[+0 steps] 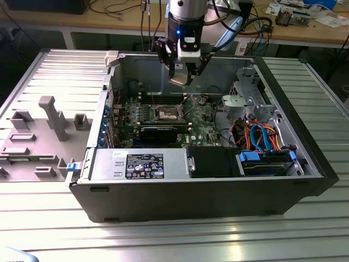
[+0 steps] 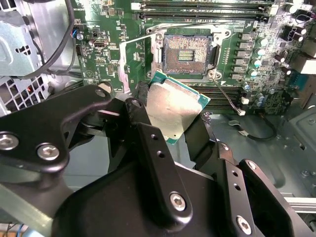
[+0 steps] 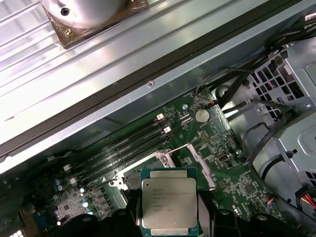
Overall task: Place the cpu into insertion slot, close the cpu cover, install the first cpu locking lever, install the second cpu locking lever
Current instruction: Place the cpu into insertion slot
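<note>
My gripper (image 1: pixel 182 73) hangs over the open computer case (image 1: pixel 305 180), shut on the cpu (image 1: pixel 180 81). In both wrist views the cpu (image 2: pixel 173 106) (image 3: pixel 168 205) is a flat square chip with a dull silver top and a green rim, pinched at two opposite edges by black fingers (image 2: pixel 140 94). It is tilted and held in the air above the motherboard, near the insertion slot (image 2: pixel 187 52) (image 1: pixel 166 113). The slot lies open with its contacts bare. The cpu cover (image 2: pixel 124 64), a thin silvery frame, is swung open beside the slot. A thin wire lever (image 2: pixel 228 95) lies free next to it.
Memory slots (image 2: pixel 202 6) run along one side of the slot. A long black graphics card (image 1: pixel 158 132) lies on the near side. A drive cage (image 1: pixel 245 103) and orange and blue cables (image 1: pixel 262 136) fill the exterior view's right. A grey fixture tray (image 1: pixel 38 131) sits outside the case.
</note>
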`<state>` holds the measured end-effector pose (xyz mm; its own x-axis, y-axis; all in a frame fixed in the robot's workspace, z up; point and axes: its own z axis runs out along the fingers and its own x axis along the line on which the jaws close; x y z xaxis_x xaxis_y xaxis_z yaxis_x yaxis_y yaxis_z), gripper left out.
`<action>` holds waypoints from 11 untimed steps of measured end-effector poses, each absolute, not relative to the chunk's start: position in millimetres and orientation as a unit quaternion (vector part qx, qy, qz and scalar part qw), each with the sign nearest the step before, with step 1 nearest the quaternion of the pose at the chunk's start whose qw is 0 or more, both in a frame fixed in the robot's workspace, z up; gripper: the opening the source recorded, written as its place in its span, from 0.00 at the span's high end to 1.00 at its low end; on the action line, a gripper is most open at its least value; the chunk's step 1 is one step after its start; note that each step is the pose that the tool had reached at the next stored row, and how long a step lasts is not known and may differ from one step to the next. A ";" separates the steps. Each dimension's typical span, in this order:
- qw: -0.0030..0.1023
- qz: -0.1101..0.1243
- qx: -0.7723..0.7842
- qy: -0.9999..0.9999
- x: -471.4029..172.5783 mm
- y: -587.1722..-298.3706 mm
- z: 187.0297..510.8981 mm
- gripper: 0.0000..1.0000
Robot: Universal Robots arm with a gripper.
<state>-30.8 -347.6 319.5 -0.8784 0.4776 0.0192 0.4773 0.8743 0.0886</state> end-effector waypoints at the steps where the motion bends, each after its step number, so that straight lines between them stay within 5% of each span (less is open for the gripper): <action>1: 0.002 0.045 0.248 0.968 -30.9 -347.6 319.5 0.45; 11: 0.003 0.045 0.269 0.962 -30.9 -347.7 319.1 0.45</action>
